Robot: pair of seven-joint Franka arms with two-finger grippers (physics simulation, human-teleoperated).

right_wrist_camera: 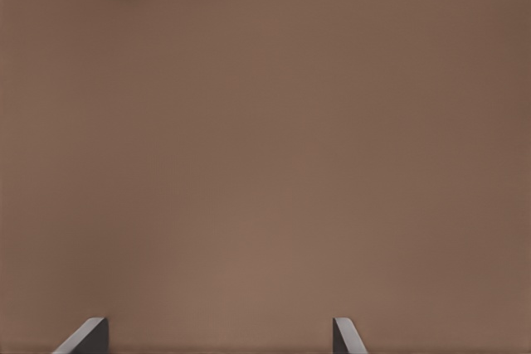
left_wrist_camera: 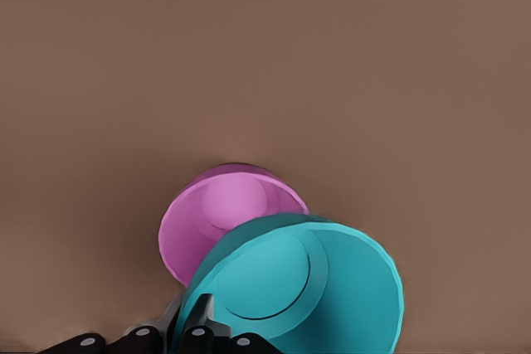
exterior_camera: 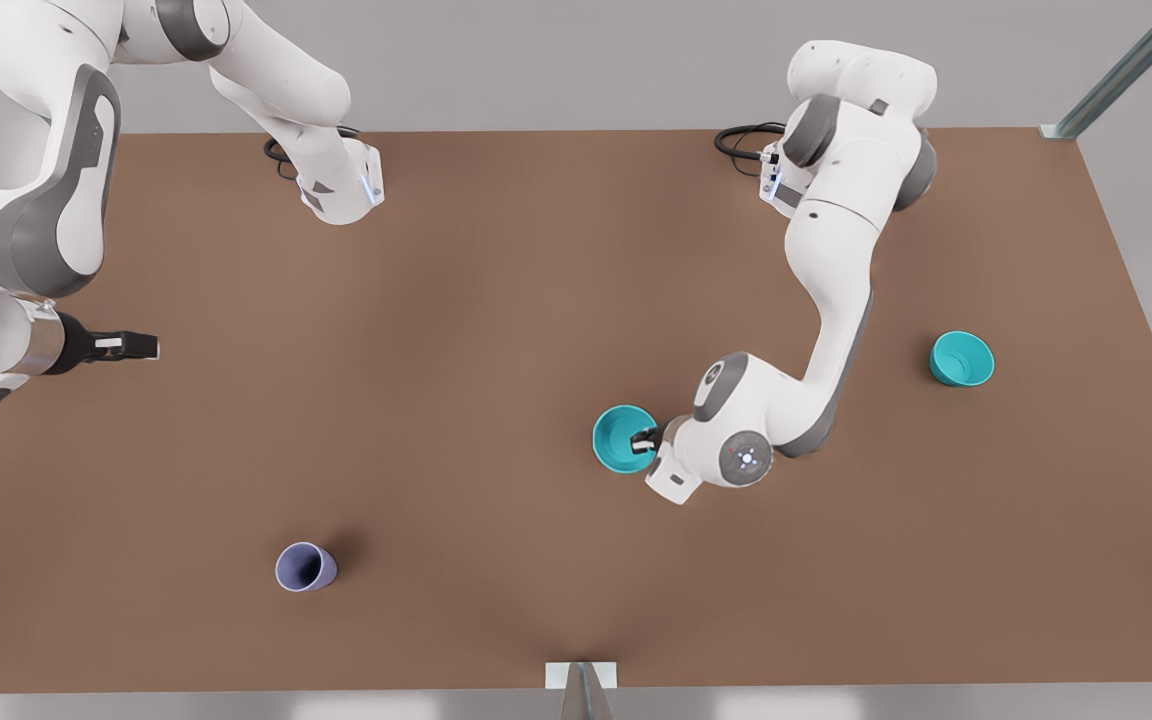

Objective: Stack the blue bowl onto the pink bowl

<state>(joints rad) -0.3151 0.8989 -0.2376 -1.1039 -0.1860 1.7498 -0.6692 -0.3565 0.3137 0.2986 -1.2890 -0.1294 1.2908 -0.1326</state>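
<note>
Pinching the rim of the small round turquoise plastic bowl [exterior_camera: 622, 438], the left gripper [exterior_camera: 648, 440] has one of its fingers [left_wrist_camera: 197, 321] inside the wall and one outside. The left wrist view shows this bowl tilted, partly covering the small round pink plastic bowl [left_wrist_camera: 220, 213] on the brown table [exterior_camera: 496, 330]; the front view shows the teal one alone. The right gripper [exterior_camera: 141, 346] waits at the front view's left, fingers [right_wrist_camera: 87, 337] spread. A twin turquoise bowl [exterior_camera: 961, 359] and a lavender cup [exterior_camera: 305, 567] stand well apart.
</note>
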